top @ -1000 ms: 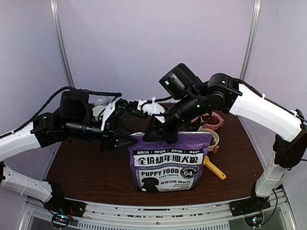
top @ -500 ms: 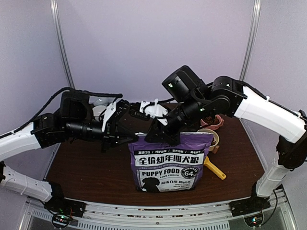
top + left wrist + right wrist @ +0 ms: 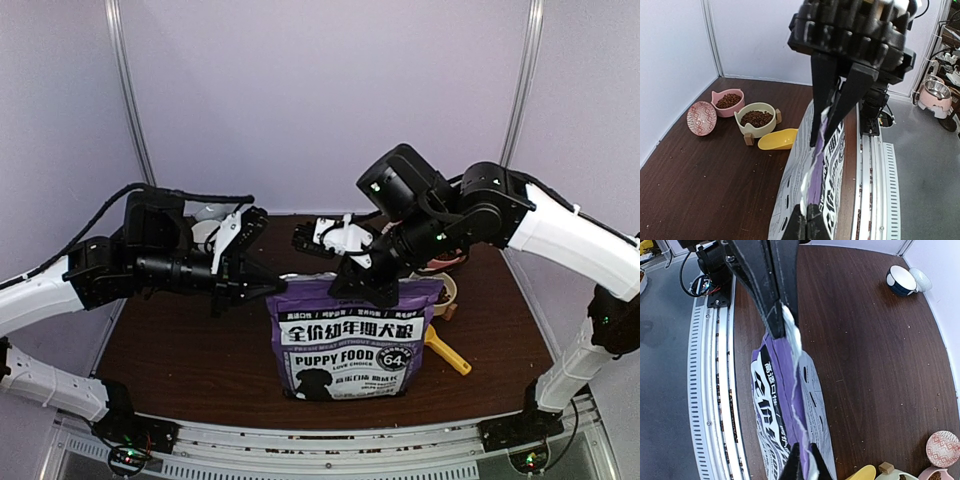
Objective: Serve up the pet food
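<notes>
The pet food, small dark-brown dry kibble pellets, lies as a loose heap in a cream plastic bowl with cat ears. More of it lies in a pink bowl of the same shape just beside. Both bowls stand on the right part of the dark brown wooden worktop. A yellow plastic scoop lies just beside the cream bowl, and I see no kibble in it. A red patterned round dish is near the pink bowl.

In front of the bowls, a purple printed paper bag with a black dog silhouette stands upright. Its top is a flat seam, so whether kibble is inside is hidden.

The left jaws are clamped on the left end of this seam. The right jaws are clamped on the same seam, a little further right. In both wrist views each pair is pressed flat on the thin edge. I cannot tell whether each pair holds one wall of the bag or both.

I judge that the left grip keeps the bag upright while the right slides along the seam to press it shut. The grips are near each other, but the right one is moving away along the seam, which suits pressing it shut. The scoop lies near the bowls, probably already used for serving.
</notes>
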